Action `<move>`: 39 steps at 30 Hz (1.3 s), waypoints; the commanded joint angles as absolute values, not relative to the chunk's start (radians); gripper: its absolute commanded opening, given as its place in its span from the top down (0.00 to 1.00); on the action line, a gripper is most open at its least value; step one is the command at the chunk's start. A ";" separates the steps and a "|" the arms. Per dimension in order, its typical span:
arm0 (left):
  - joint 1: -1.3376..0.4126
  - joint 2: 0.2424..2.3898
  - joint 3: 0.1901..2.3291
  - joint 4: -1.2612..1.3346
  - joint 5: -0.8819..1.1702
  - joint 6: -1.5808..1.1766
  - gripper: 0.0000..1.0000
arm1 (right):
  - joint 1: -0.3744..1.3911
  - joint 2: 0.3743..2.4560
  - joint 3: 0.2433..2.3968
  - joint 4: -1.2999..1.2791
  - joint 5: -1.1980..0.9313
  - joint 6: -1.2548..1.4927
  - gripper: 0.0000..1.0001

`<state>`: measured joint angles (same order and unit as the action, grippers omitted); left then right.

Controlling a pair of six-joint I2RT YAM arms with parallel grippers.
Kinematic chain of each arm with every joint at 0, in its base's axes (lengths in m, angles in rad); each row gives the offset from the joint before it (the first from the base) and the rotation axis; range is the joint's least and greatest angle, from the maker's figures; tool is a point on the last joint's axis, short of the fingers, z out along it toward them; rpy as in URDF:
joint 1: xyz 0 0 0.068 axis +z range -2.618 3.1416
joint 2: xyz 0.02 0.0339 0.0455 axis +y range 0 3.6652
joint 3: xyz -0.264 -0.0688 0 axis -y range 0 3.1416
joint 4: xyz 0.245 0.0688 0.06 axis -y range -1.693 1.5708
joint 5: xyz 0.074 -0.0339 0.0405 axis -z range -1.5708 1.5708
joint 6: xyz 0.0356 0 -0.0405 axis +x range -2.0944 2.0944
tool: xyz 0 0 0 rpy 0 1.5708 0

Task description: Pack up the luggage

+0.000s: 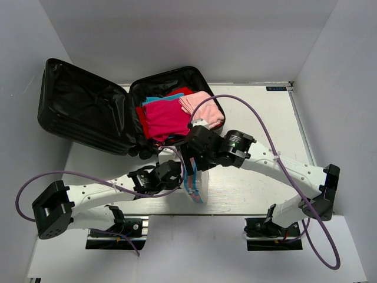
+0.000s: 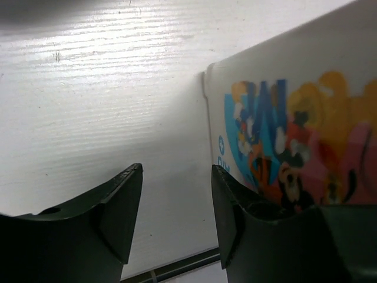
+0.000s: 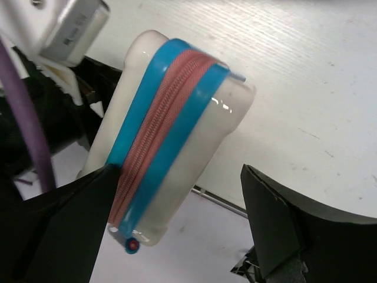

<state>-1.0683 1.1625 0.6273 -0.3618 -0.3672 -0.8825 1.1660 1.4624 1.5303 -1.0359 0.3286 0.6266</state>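
– So, where does the pouch (image 1: 197, 187) sit against the luggage (image 1: 82, 109)?

– Well short of it. The luggage lies open at the far-left corner of the counter (image 1: 259, 177), lid thrown out to the left, clothes (image 1: 168, 118) piled in the right-hand half. The pouch stands on its long edge at the middle of the near edge, zip upward. The open half lies beyond it and a little to the left.

– Which way does it run?

– From above, roughly near to far, tipped slightly.

– And the tools?

– The right tool (image 3: 179, 174) is spread as wide as it goes over the zipped edge. One end of the pouch passes by one of its fingers, but nothing is pinched. The left tool (image 2: 177, 177) stands partly spread with only bare counter in its gap. The pouch's printed face is just beside the outer side of one finger (image 2: 235, 224); whether they touch I cannot tell.

– Who's nearer, then?

– Both are at the pouch. The right arm sits between it and the packed half, so I'd judge it the shorter carry. The grip should close across the thin way, printed face to back.
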 commanded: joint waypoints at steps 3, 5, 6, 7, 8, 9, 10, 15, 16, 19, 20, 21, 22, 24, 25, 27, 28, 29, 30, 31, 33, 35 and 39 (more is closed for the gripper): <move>-1.112 1.164 0.658 -0.290 -0.400 -0.945 0.42 | 1.167 1.434 1.497 -0.942 0.201 0.656 0.10; -1.132 1.167 0.655 -0.263 -0.431 -0.942 0.46 | 1.167 1.384 1.461 -0.910 0.195 0.678 0.10; -1.138 1.166 0.653 -0.243 -0.434 -0.940 0.48 | 1.164 1.368 1.442 -0.893 0.184 0.689 0.10; -1.150 1.167 0.647 -0.230 -0.442 -0.940 0.50 | 1.164 1.353 1.407 -0.867 0.161 0.692 0.10; -1.154 1.169 0.647 -0.203 -0.445 -0.939 0.51 | 1.164 1.323 1.370 -0.850 0.155 0.699 0.10; -1.158 1.170 0.643 -0.192 -0.445 -0.945 0.51 | 1.161 1.298 1.350 -0.801 0.134 0.701 0.10; -1.167 1.173 0.641 -0.157 -0.445 -0.937 0.52 | 1.161 1.287 1.329 -0.798 0.149 0.710 0.10; -1.199 1.172 0.637 -0.141 -0.483 -0.943 0.55 | 1.163 1.342 1.362 -0.916 0.192 0.744 0.10; -1.203 1.189 0.632 -0.114 -0.497 -0.937 0.55 | 1.164 1.382 1.379 -0.975 0.216 0.742 0.10; -1.203 1.206 0.644 -0.109 -0.489 -0.927 0.58 | 1.161 1.411 1.419 -1.026 0.235 0.747 0.10; -1.207 1.209 0.650 -0.100 -0.489 -0.898 0.62 | 1.161 1.410 1.419 -1.032 0.254 0.747 0.10; -1.216 1.209 0.653 -0.088 -0.483 -0.882 0.64 | 1.161 1.398 1.417 -1.037 0.270 0.764 0.10; -1.223 1.209 0.649 -0.072 -0.483 -0.862 0.64 | 1.161 1.379 1.401 -1.035 0.297 0.775 0.10; -1.244 1.201 0.631 -0.028 -0.495 -0.811 0.66 | 1.160 1.361 1.396 -1.063 0.354 0.869 0.10; -1.253 1.204 0.609 -0.011 -0.495 -0.801 0.66 | 1.161 1.358 1.390 -1.066 0.411 0.891 0.10; -1.272 1.192 0.569 0.066 -0.477 -0.788 0.68 | 1.158 1.336 1.374 -1.062 0.452 0.939 0.10; -1.275 1.189 0.563 0.083 -0.469 -0.785 0.69 | 1.160 1.333 1.371 -1.051 0.460 0.936 0.10; -1.278 1.189 0.560 0.080 -0.474 -0.782 0.69 | 1.161 1.342 1.376 -1.049 0.463 0.934 0.10; -1.287 1.183 0.554 0.080 -0.477 -0.776 0.72 | 1.158 1.348 1.381 -1.057 0.465 0.936 0.10; -1.289 1.183 0.554 0.071 -0.479 -0.769 0.73 | 1.160 1.361 1.391 -1.061 0.465 0.919 0.10; -1.287 1.174 0.552 0.064 -0.477 -0.727 0.75 | 1.160 1.379 1.413 -1.103 0.471 0.923 0.10; -1.289 1.154 0.532 0.074 -0.451 -0.646 0.75 | 1.158 1.391 1.410 -1.130 0.472 0.927 0.10; -1.290 1.125 0.520 0.058 -0.468 -0.643 0.75 | 1.155 1.407 1.370 -1.123 0.420 0.916 0.10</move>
